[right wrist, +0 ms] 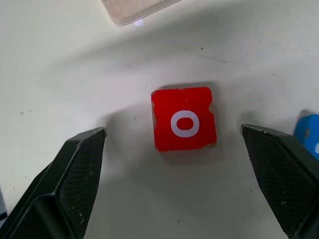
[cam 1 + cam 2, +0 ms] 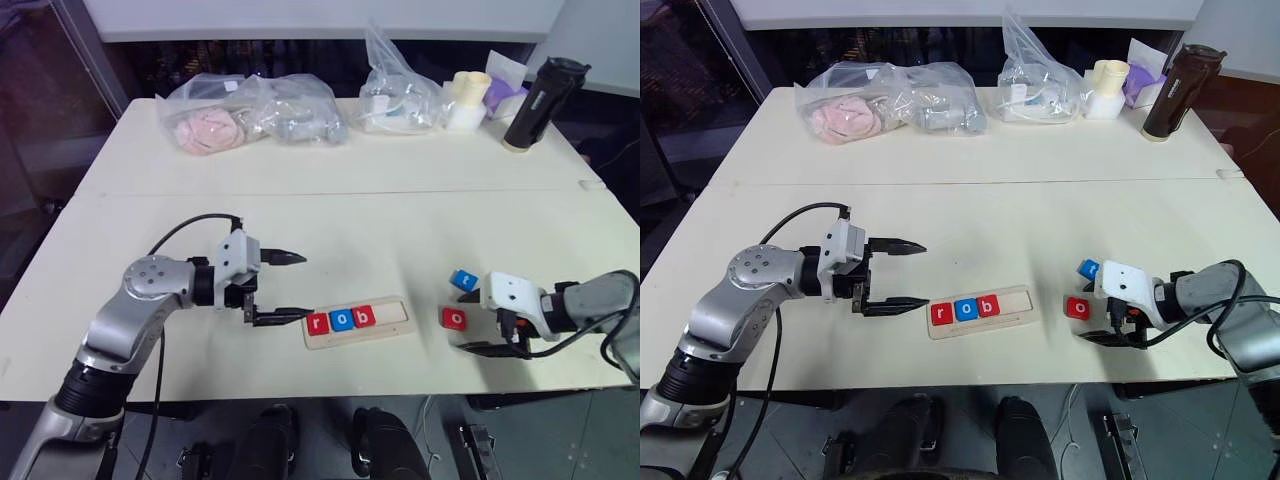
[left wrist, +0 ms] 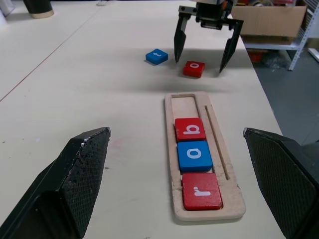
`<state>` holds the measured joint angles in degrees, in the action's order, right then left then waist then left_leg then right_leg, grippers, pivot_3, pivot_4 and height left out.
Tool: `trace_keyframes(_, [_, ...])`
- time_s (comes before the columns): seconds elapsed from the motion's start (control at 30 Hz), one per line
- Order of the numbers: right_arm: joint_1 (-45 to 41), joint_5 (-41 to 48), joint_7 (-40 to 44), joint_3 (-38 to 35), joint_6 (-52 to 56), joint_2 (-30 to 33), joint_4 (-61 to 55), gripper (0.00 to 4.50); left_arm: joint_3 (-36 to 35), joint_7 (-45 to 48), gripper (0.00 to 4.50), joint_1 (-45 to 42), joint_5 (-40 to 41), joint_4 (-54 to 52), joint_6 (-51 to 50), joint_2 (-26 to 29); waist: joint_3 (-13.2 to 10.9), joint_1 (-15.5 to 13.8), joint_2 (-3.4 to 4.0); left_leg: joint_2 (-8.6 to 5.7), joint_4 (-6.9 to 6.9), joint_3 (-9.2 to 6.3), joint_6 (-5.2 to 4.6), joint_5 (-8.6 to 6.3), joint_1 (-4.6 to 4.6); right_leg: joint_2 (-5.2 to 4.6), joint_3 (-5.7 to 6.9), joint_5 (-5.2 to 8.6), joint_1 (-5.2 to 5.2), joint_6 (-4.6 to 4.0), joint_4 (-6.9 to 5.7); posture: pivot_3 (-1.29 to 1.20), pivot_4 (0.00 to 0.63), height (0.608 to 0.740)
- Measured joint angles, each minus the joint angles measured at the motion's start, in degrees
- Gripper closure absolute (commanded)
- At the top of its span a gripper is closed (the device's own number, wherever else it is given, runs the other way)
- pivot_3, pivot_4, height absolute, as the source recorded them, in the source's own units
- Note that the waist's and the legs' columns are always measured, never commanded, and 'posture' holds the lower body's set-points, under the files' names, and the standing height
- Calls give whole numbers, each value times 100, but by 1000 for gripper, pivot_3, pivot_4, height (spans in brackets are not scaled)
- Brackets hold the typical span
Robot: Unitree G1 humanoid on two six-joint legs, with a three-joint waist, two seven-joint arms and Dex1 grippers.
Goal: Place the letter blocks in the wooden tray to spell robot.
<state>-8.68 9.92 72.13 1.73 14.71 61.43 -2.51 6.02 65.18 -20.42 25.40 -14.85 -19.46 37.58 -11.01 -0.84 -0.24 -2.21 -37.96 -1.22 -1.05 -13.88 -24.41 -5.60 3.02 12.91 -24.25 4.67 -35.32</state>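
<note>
Wooden tray (image 3: 234, 194) pale unfinished wood, matt. Letter blocks (image 3: 189, 129) smooth, painted-looking, red o block (image 1: 183, 124) chipped at corner. Tabletop (image 2: 400, 220) cream, matt, scuffed. Left end effector (image 3: 174, 184) pads (image 3: 82, 164) black, cross-hatched texture.

Wooden tray (image 2: 398, 322) lay near on desk (image 2: 400, 220), three letter blocks (image 2: 341, 320) filling its left end; two loose blocks (image 2: 455, 318) lay right of it.

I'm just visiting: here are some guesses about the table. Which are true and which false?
1. The tray holds three blocks. True.
2. The tray reads r, o, b from its left end. True.
3. The right claw grips the red o. False: it hangs open around it, apart.
4. The blue t block lies in the tray. False: it lies on the table.
5. The left claw holds a block. False: it is open and holds nothing.
</note>
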Motion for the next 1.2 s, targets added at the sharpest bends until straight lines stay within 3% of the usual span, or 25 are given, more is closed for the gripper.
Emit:
trace_keyframes(0.17, [-110,26,21,27,94,-115,49,54,1,-43,0,-1,0,-2,-9,0,0,1,0,0,0,0,0,0,0,0,-1,-1,0,0,0,0,150,740])
trace_keyframes(0.2, [-110,11,22,39,77,-121,60,286,1,-47,0,-1,0,-2,-9,0,0,0,0,0,0,0,0,0,0,0,0,-1,0,0,0,0,150,740])
trace_keyframes(0.27, [-122,-20,24,42,50,-131,89,988,1,-55,0,-1,0,-2,-10,0,0,-2,0,0,-1,0,0,0,0,0,0,-1,0,0,0,0,150,740])
trace_keyframes(0.43, [-149,-32,35,42,-11,-136,175,3397,1,-71,0,0,0,-33,-20,0,0,0,0,0,-4,1,0,0,0,1,-1,-2,1,-1,-2,0,150,740])
trace_keyframes(0.6, [-403,-7,43,67,166,-183,28,3397,1,-70,0,1,1,-91,-23,3,0,14,1,0,-6,3,0,0,2,2,-1,-4,-2,-3,-10,0,150,740])
trace_keyframes(0.8, [-1287,3,379,495,245,-204,-538,3397,2,-67,0,-6,-1,-93,-23,2,1,9,1,1,-7,1,1,1,4,4,0,-4,-4,-3,-20,0,150,740])
trace_keyframes(1.03, [-1697,-198,489,1331,234,-801,-598,3397,-14,-131,0,31,12,-123,-34,11,1,5,0,-3,-8,3,1,1,1,1,0,-8,-4,5,-15,0,150,740])
trace_keyframes(1.2, [-1877,-383,491,1523,96,-940,-349,3397,-21,-174,0,161,22,-241,-47,64,1,6,1,-3,-10,3,1,1,3,2,-1,-12,-4,10,-19,0,150,740])
